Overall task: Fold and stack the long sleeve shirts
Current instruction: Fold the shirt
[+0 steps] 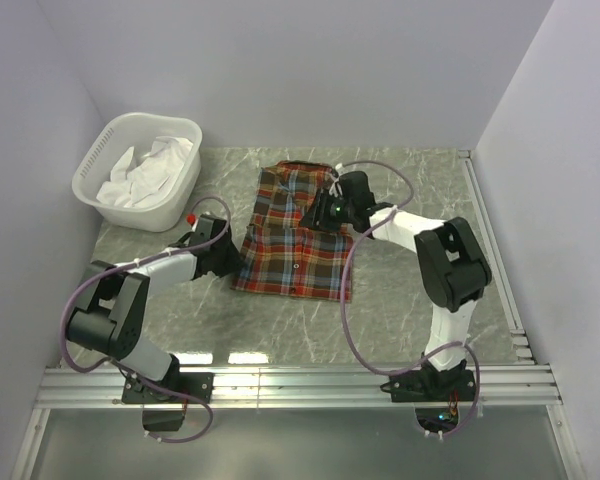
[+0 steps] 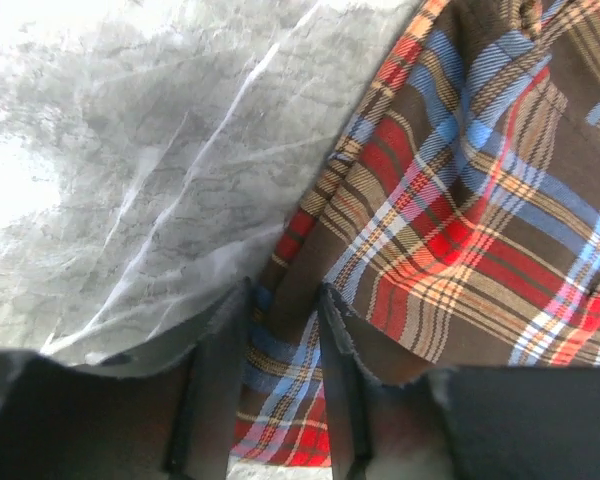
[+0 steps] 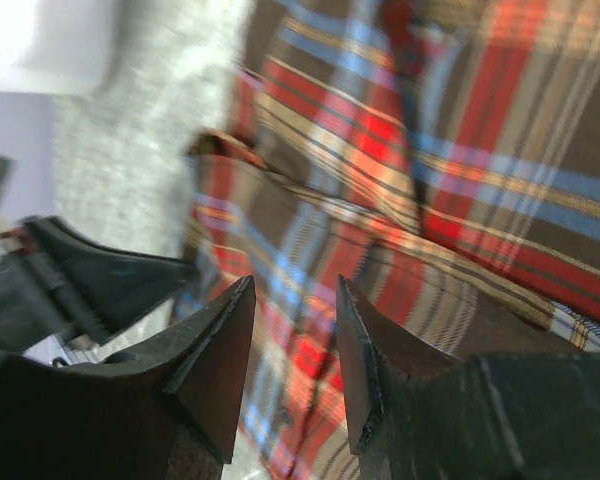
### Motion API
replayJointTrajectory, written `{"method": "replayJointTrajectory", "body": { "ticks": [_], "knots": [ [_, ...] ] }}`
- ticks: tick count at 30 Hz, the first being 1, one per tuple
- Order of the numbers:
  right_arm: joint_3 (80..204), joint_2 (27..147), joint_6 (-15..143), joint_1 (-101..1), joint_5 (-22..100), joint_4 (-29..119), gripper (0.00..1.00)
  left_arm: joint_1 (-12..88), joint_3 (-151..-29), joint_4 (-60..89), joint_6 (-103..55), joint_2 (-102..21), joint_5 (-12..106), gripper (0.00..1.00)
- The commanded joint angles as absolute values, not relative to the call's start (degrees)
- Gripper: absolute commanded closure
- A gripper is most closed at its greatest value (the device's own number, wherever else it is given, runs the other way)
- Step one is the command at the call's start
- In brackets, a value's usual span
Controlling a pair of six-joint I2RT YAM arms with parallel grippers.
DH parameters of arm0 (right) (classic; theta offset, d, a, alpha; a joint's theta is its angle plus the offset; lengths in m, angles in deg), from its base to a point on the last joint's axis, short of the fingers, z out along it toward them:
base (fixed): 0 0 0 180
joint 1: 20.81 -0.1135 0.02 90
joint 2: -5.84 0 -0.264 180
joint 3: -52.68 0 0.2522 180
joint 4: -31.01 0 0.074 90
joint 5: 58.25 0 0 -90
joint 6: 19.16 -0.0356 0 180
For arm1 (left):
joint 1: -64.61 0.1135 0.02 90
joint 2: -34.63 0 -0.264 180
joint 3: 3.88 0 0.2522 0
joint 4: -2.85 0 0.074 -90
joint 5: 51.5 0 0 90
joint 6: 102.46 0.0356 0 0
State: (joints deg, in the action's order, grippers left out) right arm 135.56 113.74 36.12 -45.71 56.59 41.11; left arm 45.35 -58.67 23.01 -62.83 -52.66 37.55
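Observation:
A plaid flannel shirt in red, blue and brown checks lies folded into a rectangle at the middle of the table, collar end toward the back. My left gripper sits low at the shirt's near left edge. In the left wrist view, its jaws are closing on a bunched fold of the shirt. My right gripper hovers over the upper right part of the shirt. Its jaws stand open with the shirt showing below them.
A white laundry basket with white cloth in it stands at the back left. Aluminium rails run along the near edge and the right side. The left arm's dark gripper shows in the right wrist view.

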Motion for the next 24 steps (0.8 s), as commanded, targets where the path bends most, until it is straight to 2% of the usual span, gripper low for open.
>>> {"method": "replayJointTrajectory", "body": {
  "ticks": [1,12,19,22,24],
  "knots": [
    [137.81,116.23,34.19,-46.47,57.76,42.22,0.55,44.66,-59.3,23.21,-61.76,-55.54,36.48,0.62],
    [139.92,123.0,31.11,-47.08,61.89,38.27,0.56,43.17,-58.5,24.17,-62.03,-57.48,36.13,0.84],
    [141.76,123.09,31.55,-47.26,61.64,38.17,0.58,42.9,-57.98,24.61,-61.94,-57.13,35.87,0.87],
    [142.81,123.44,31.64,-47.17,61.64,38.44,0.64,42.9,-57.8,24.87,-61.94,-57.22,35.78,0.87],
    [142.99,123.7,31.46,-47.26,61.37,38.44,0.71,42.9,-57.63,24.96,-62.03,-57.04,35.52,0.88]
  ]
}}
